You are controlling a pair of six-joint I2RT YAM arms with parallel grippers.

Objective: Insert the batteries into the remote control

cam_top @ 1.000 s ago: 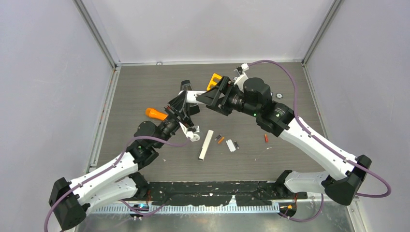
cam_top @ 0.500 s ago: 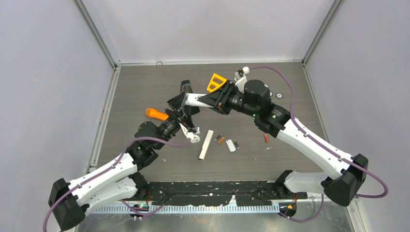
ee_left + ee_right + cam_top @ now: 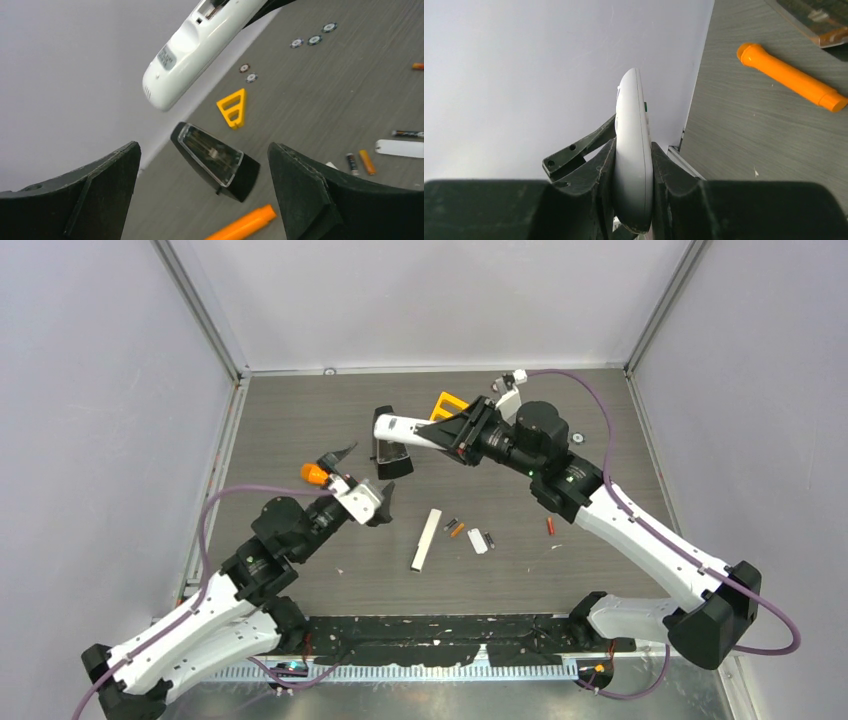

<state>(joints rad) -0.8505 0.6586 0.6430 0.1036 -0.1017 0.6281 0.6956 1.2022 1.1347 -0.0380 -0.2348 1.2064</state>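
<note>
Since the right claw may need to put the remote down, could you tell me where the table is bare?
Bare: the far left corner, bordered by the back rail, black box and orange cylinder; also the near strip between the white bar and the arm bases. Crowded: the middle, around the batteries and small white piece.

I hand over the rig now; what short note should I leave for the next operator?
The left gripper is open and empty.
The right gripper is shut on the white remote, held above the table.
A dark grey battery and the orange battery lie side by side on the table; the red battery lies apart, further right.
Done: remote picked up.
Left: all four batteries to load.
</note>
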